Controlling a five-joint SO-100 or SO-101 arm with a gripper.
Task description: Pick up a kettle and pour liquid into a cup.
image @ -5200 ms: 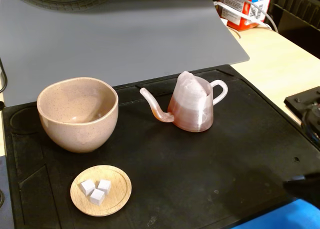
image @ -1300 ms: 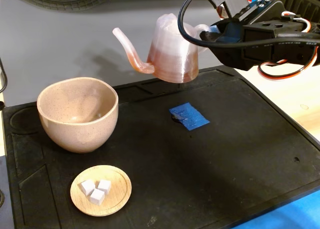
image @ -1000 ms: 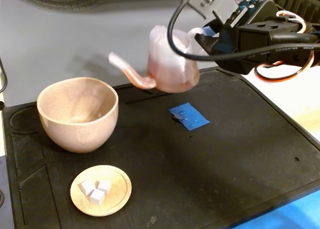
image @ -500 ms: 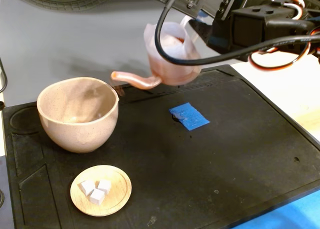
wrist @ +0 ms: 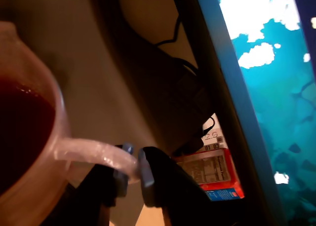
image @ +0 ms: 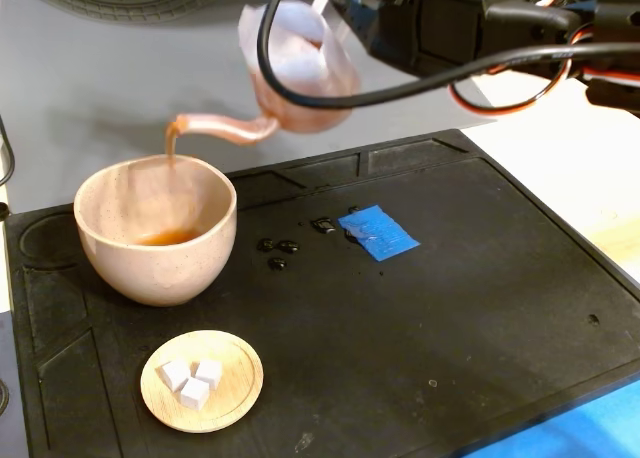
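Note:
The kettle (image: 295,73) hangs tilted in the air at the top of the fixed view, its long spout (image: 215,127) reaching left over the cup (image: 155,248). A thin stream of reddish-brown liquid (image: 170,143) falls from the spout tip into the cup, where a small pool (image: 163,237) lies at the bottom. My gripper (image: 345,16) is shut on the kettle's loop handle. In the wrist view the fingertips (wrist: 145,168) pinch the translucent handle (wrist: 91,154), and dark red liquid (wrist: 19,132) shows inside the kettle (wrist: 34,186).
Several dark drops (image: 278,249) lie on the black mat (image: 480,308) between the cup and a blue tape patch (image: 377,231). A small wooden dish (image: 233,390) with white cubes sits near the front. My arm (image: 490,23) with its cables spans the top right.
The kettle has moved left and tipped further forward. Its spout now reaches over the cup and liquid streams in. Drops have appeared on the mat.

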